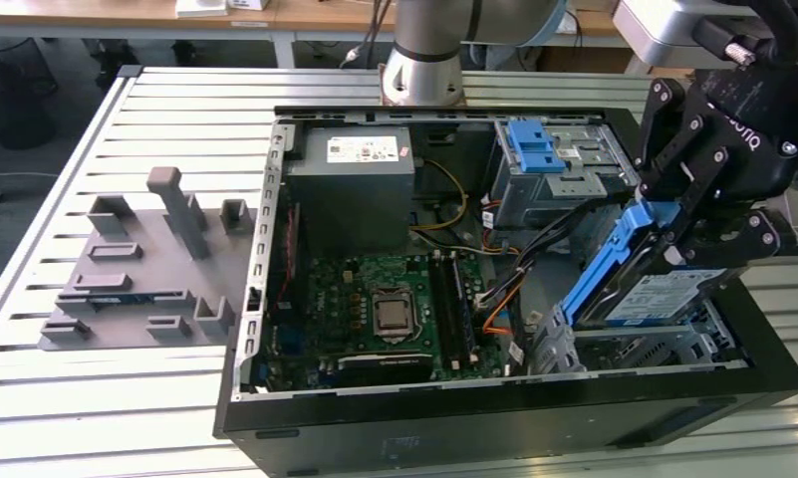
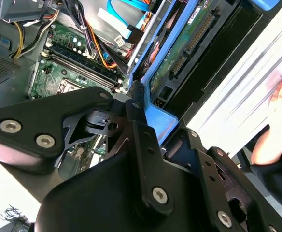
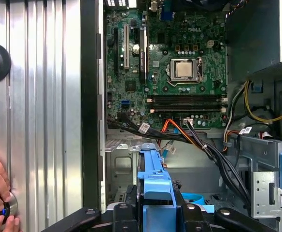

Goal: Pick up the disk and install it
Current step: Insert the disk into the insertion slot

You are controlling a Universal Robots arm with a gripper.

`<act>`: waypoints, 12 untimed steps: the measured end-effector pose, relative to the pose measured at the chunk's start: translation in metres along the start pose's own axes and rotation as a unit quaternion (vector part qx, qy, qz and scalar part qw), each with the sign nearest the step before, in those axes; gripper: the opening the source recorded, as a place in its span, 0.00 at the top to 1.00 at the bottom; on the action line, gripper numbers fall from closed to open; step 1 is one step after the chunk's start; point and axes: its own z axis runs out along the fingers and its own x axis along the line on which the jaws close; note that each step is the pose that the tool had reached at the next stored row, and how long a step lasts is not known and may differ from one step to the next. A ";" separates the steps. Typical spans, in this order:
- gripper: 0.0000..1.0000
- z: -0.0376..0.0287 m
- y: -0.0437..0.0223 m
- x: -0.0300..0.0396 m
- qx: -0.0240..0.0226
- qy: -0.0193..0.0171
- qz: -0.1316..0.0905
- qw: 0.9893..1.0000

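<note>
Now one disk [image 1: 654, 296], clamped in the hand [image 1: 684, 244], hangs tilted just inside the computer case's [image 1: 505, 418] rim, cables [image 1: 558, 234] close beside.

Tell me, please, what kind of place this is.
Likely a robotics lab workbench: an open computer case lies on a slatted metal table, the arm's jaws grip the disk, and desks stand behind.

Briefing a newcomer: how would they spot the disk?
Find the open black computer case on the slatted table. At the exterior view's right, the black gripper holds a tilted silver-grey hard drive. Its blue bracket frames a white-and-blue label; the blue plastic latch nearby has none.
</note>
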 end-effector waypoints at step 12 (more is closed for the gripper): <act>0.64 0.0022 0.0000 0.0000 0.000 0.000 0.000 1.000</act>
